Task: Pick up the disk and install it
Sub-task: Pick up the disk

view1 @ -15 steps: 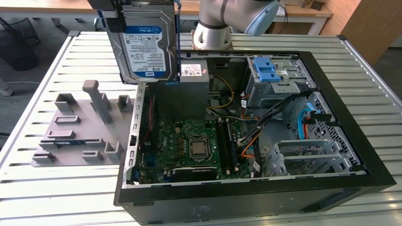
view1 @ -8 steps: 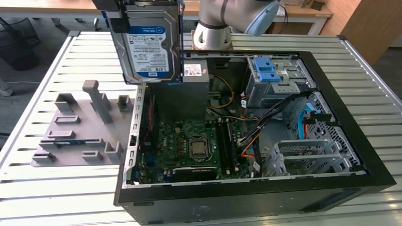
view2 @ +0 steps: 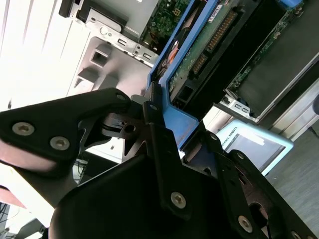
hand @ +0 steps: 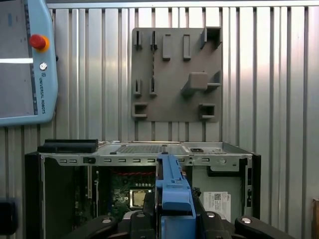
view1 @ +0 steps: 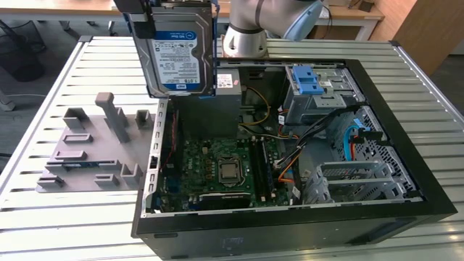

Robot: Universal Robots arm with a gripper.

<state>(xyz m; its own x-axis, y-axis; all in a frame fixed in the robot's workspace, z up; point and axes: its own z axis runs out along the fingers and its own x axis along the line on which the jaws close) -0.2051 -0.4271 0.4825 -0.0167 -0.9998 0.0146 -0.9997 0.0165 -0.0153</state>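
- In the second wrist view the black end effector (view2: 149,107) sat closest to the lens. Its fingers (view2: 65,129) were clamped on the blue carrier frame (view2: 172,74) of the disk (view2: 204,39), whose green circuit-board side faced that camera.
- In the first wrist view the frame showed edge-on between the two fingers.
- In the exterior view the disk hung upright in the air with its blue-and-white label toward the camera. It was over the wall of the computer case (view1: 290,231) on the exterior view's left.
- The case lay open on a slatted metal worktop (view1: 65,217), with its motherboard (view1: 221,163) exposed.
- A grey drive cage (view1: 319,103) with a blue latch (view1: 310,81) stood in the case's far part, toward the exterior view's right. A grey power supply (view1: 228,109) sat near it, just behind the raised disk.
- A grey fixture plate (view1: 87,152) with slots and posts lay on the worktop beside the case, on the exterior view's left.
- A teach pendant (hand: 25,64) with a red button rested on the worktop in the first wrist view.
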